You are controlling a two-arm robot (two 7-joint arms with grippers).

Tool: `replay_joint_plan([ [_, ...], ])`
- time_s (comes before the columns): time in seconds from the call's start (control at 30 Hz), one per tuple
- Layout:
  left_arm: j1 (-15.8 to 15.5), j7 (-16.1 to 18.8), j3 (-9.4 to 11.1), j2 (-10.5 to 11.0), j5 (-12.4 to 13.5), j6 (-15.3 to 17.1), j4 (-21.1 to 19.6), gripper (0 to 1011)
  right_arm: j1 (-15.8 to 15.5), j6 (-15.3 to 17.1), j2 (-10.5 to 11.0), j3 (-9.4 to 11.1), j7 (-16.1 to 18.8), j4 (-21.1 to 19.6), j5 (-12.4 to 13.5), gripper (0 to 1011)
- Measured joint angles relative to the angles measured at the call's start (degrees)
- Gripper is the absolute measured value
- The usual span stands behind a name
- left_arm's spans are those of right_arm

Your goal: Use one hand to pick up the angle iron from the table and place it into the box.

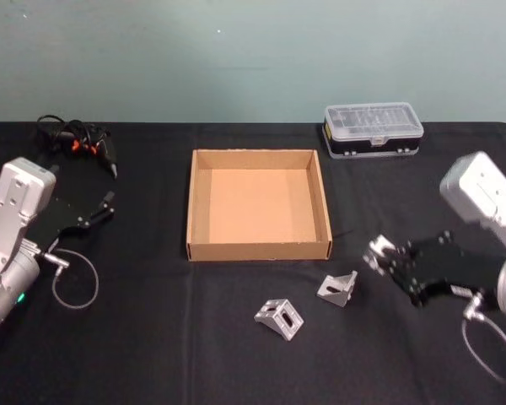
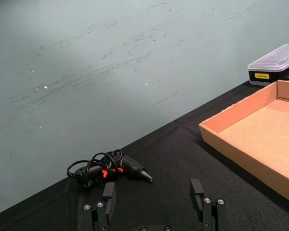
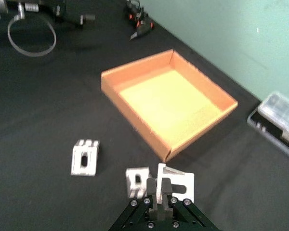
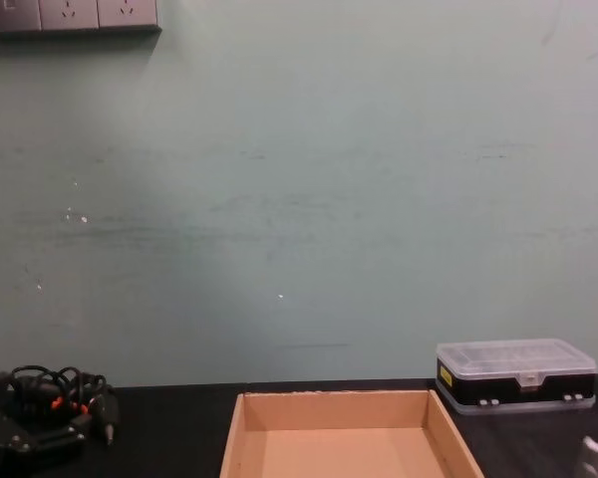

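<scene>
The tan cardboard box [image 1: 257, 251] lies open at the middle of the black table [image 1: 152, 337]; it also shows in the right wrist view [image 3: 135, 82] and the chest view [image 4: 234, 438]. Its floor is bare. My right gripper [image 1: 384, 258] hangs just right of the box's front right corner, shut on a silver angle iron [image 1: 376, 251], which sits at the fingertips [image 3: 176, 185]. Two more angle irons rest on the table in front of the box, one [image 1: 337, 288] near the gripper and one [image 1: 280, 318] further left. My left gripper [image 1: 101, 211] is parked open at the left.
A clear-lidded black organiser case [image 1: 373, 129] stands at the back right of the table. A small black power tool with a coiled cable [image 1: 76, 139] lies at the back left. Bare tabletop lies between the box and the loose angle irons.
</scene>
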Motion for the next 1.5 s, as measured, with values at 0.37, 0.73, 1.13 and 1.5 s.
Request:
replay_joint_plan([
  [0.37, 0.01, 0.0, 0.0, 0.0, 0.0, 0.0, 0.0, 1011, 18.08, 1.86, -7.56, -7.25, 6.58, 11.3, -1.67, 67],
  [0.73, 0.0, 0.0, 0.0, 0.0, 0.0, 0.0, 0.0, 1011, 30.96, 2.17, -17.15, -15.23, 8.79, 26.36, -4.55, 67],
  [1.13, 0.0, 0.0, 0.01, 0.0, 0.0, 0.0, 0.0, 1011, 39.32, -0.33, -26.59, -20.98, 9.24, 43.03, -8.65, 67],
  [1.5, 0.0, 0.0, 0.0, 0.0, 0.0, 0.0, 0.0, 1011, 41.92, -2.17, -30.13, -22.05, 9.8, 49.98, -10.28, 68],
])
